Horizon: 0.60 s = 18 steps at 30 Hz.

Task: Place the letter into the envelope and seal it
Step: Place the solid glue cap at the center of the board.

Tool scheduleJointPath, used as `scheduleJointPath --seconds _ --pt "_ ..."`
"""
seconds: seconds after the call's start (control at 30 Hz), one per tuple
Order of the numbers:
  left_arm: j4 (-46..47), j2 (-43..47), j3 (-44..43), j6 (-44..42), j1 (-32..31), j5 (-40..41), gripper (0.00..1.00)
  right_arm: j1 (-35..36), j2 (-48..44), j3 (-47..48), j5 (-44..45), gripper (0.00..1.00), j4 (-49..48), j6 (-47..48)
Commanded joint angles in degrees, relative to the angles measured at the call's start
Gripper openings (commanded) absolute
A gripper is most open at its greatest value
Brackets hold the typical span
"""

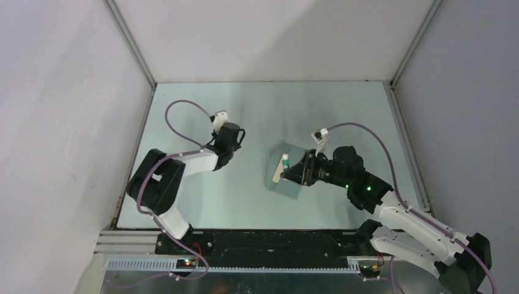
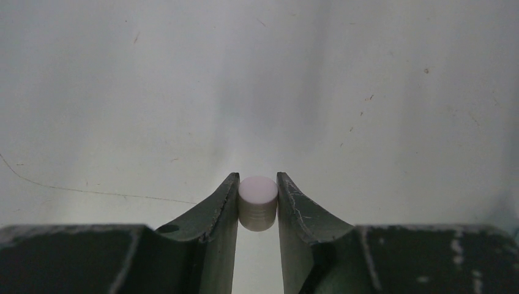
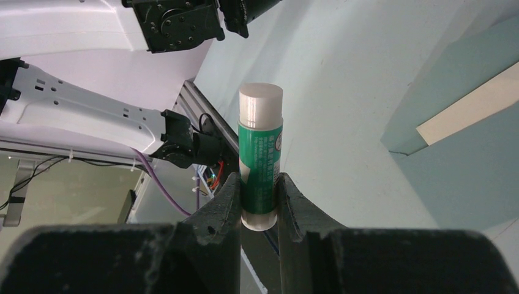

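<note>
Pinching with left gripper (image 2: 257, 187) a short white cylindrical plastic cap (image 2: 257, 205), over bare pale green tabletop (image 1: 257, 110), well apart from everything else. Clamping with right gripper (image 3: 260, 184) the lower body of a white glue stick (image 3: 261, 138) with green label, uncapped end pointing away from the fingers. Hiding part of the flat teal-grey paper envelope (image 1: 287, 187), mid-table, in the top view, with that gripper over its right side. Showing between envelope flap and body, only a tan-beige strip of the thin paper letter (image 3: 471, 104).
</note>
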State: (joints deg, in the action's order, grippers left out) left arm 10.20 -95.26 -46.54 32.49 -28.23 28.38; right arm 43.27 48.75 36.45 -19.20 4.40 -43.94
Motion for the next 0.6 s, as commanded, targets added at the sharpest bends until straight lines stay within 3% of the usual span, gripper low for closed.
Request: scheduleJointPath --seconds 0.0,0.27,0.57 --pt "3.05 -1.12 -0.58 0.52 -0.54 2.56 0.33 0.09 0.05 -0.01 0.39 0.00 -2.16 0.11" --pt "0.26 -2.59 -2.79 0.42 -0.67 1.68 0.52 0.22 -0.48 0.01 0.79 0.00 -1.54 0.35" --pt "-1.15 -0.97 -3.12 -0.98 -0.68 0.63 0.55 0.22 -0.94 -0.18 1.18 0.00 -1.07 0.48"
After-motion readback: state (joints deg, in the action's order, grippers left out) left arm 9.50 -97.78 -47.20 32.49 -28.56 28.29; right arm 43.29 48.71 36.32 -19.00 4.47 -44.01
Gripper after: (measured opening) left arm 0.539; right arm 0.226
